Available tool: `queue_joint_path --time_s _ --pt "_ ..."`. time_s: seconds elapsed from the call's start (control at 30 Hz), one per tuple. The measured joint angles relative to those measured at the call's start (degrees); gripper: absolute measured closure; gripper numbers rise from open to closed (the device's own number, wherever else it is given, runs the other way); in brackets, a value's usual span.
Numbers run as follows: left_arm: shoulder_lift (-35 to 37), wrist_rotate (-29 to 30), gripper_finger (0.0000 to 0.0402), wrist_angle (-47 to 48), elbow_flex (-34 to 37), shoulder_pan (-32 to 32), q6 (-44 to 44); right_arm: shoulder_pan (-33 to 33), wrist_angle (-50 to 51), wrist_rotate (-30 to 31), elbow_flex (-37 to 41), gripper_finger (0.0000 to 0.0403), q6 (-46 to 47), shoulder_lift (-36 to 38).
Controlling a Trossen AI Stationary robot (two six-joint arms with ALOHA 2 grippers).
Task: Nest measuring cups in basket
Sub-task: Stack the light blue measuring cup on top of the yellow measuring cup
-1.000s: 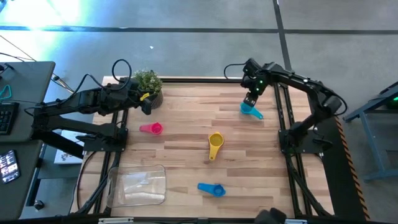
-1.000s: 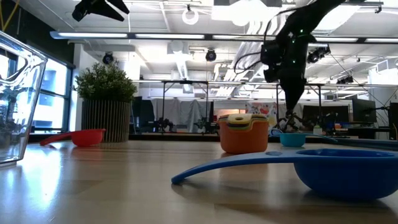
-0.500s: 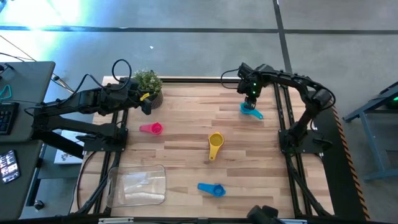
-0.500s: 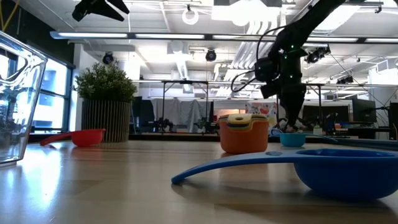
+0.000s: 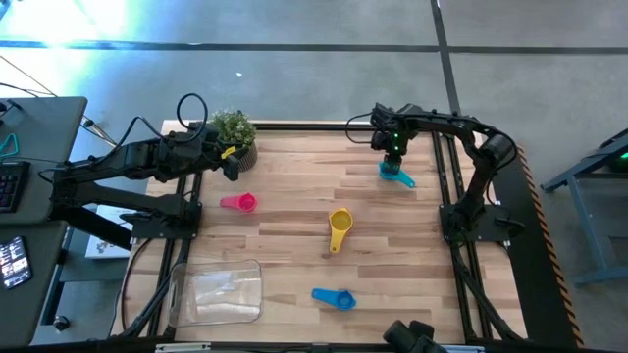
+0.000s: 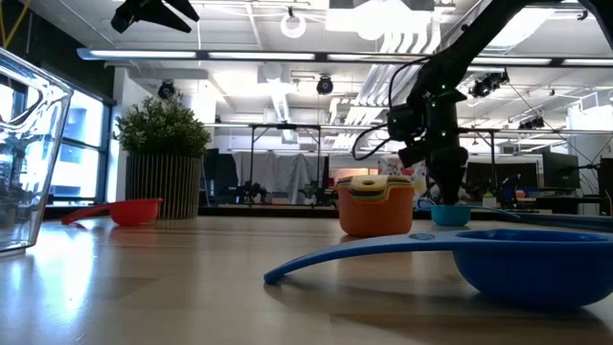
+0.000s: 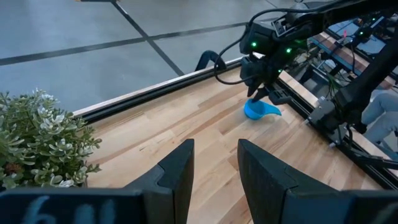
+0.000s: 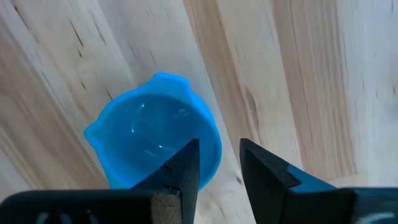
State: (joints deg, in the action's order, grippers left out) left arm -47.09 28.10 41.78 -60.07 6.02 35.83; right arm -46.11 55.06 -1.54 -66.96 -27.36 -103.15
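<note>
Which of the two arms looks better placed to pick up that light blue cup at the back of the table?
The right: its gripper hangs just above the light blue cup, fingers open over its rim. The left gripper waits beside the plant, far across the table.

The wooden table [image 5: 294, 176] bears scattered measuring cups [image 5: 339, 224] (one stacked set), a clear basket [image 5: 216, 292] and a potted plant [image 5: 234, 130].

On the bench [image 5: 294, 167], the basket [image 5: 216, 292] lies at seven o'clock, the plant [image 5: 234, 129] at eleven, one cup [image 5: 340, 226] near centre
</note>
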Motion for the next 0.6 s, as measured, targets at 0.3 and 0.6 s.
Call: queue_joint_path --time_s 0.3,0.6 --pt "0.0 0.0 0.0287 0.1 0.0 0.0 0.0 0.0 -1.3 2.5 0.0 0.0381 1.9 0.0" --pt "0.0 0.0 0.0287 0.4 0.0 0.0 -1.0 0.0 -1.2 2.1 0.0 0.0401 7.3 0.0"
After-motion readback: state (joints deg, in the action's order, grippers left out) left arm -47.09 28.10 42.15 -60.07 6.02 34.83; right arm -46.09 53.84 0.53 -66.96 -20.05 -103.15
